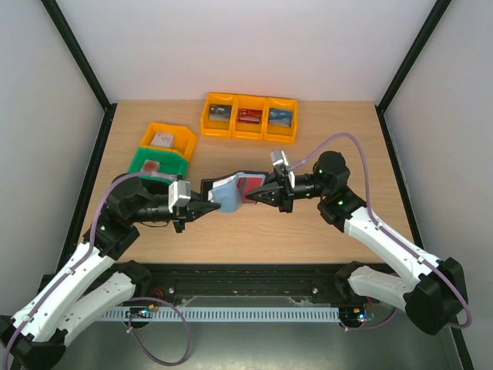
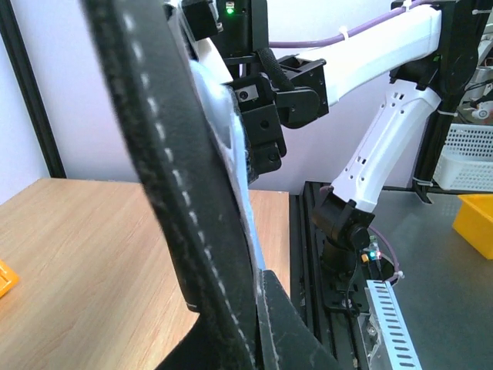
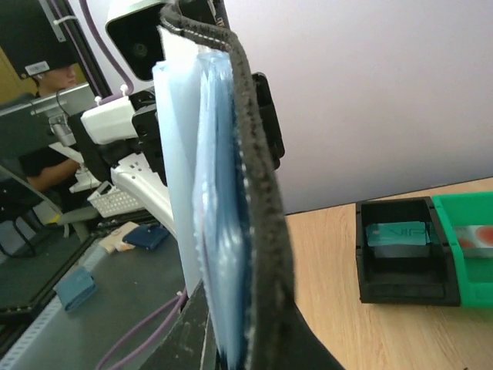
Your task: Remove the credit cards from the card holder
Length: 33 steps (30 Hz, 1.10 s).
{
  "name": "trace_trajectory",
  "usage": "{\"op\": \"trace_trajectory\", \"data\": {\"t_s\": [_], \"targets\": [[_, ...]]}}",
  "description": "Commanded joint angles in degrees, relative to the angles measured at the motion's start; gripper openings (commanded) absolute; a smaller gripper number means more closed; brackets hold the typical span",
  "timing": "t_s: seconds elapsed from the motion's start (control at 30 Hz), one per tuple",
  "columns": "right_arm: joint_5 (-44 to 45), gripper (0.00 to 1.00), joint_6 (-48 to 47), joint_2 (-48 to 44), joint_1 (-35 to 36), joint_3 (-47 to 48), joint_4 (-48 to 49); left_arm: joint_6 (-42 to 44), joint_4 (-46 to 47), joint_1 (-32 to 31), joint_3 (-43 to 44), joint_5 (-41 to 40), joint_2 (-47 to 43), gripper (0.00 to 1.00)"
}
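card holder [image 1: 229, 194] is held open above the mid worktop [image 1: 308, 235] | red among credit cards [image 1: 249, 183] | left gripper [image 1: 206, 208] clamped on left flap | right gripper [image 1: 259, 194] closed at right edge, card catch not discernible | the card alone is to be pinched and drawn straight out

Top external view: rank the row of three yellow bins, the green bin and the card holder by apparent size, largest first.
1. row of three yellow bins, clearly the largest.
2 and 3. green bin and card holder: they look about alike. The holder is raised toward the camera, so I won't rank them.
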Motion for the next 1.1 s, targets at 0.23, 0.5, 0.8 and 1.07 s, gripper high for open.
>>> {"op": "trace_trajectory", "data": {"t_s": [0.23, 0.5, 0.8, 1.07], "targets": [[10.99, 0.02, -1.86, -4.96, 0.3, 1.41, -8.94, -10.65, 8.94, 3.44, -5.39, -26.74, -3.12, 0.29], [44.41, 0.02, 2.81, 0.29, 0.3, 8.67, -29.57, -10.55, 8.93, 4.23, -6.68, -34.06, -4.6, 0.61], [73.54, 0.02, 7.29, 15.94, 10.67, 20.45, -47.48, -6.24, 7.16, 0.21, -7.33, -13.62, -3.27, 0.38], [50.37, 0.02, 2.17, 14.09, 14.47, 18.09, -36.09, -21.38, 14.84, -2.08, -11.33, -17.37, 0.6, 0.37]]}}
